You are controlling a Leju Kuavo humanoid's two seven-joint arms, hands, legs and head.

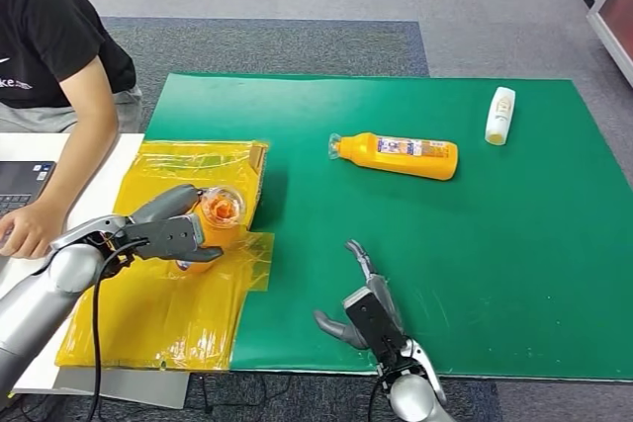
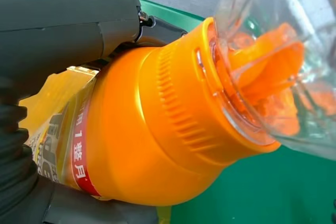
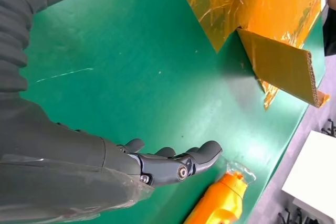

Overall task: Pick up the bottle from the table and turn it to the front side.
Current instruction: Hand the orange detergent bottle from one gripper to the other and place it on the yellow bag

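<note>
Head view looks down; wrist views sit close, sharing the green mat (image 1: pixel 448 244).

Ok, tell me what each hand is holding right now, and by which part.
The left hand grips an orange bottle around its body, below the clear cap. The right hand holds nothing, fingers spread over the green mat.

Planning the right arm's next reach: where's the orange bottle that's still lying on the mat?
In the head view, the lying orange bottle rests mid-mat on the green mat, ahead of the right hand, with the small white bottle to its right.
</note>
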